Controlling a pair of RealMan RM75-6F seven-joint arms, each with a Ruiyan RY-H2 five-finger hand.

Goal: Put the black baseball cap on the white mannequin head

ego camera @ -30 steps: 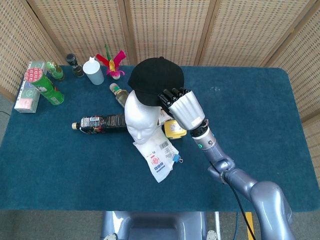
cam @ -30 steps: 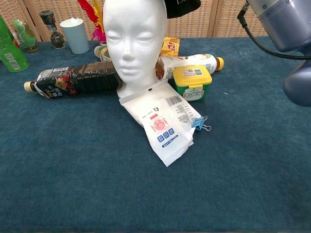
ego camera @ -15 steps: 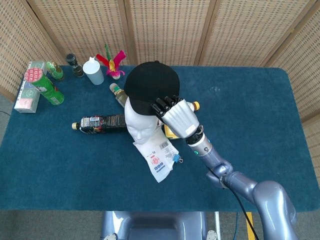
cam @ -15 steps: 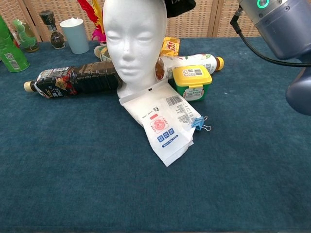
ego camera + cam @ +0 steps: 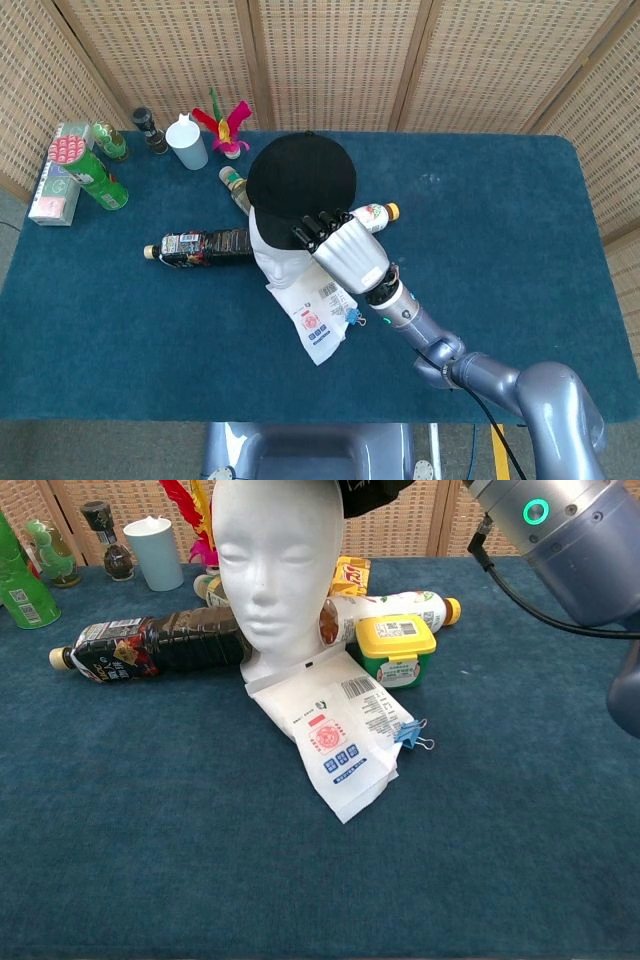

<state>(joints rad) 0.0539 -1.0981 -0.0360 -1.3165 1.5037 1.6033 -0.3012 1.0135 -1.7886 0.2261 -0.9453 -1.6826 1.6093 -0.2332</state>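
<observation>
Right hand [image 5: 345, 252]: gripped the brim of the black baseball cap [image 5: 300, 178].
Cap: sat atop the white mannequin head [image 5: 265, 560], toward the table's [image 5: 500, 250] far edge.

One cap [image 5: 300, 178], several bottles [image 5: 200, 245]

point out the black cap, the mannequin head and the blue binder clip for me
black baseball cap [image 5: 300, 180], head view, middle of its crown
white mannequin head [image 5: 265, 575], chest view, on the nose of the face
blue binder clip [image 5: 408, 733], chest view, on its blue body beside the white packet
</observation>
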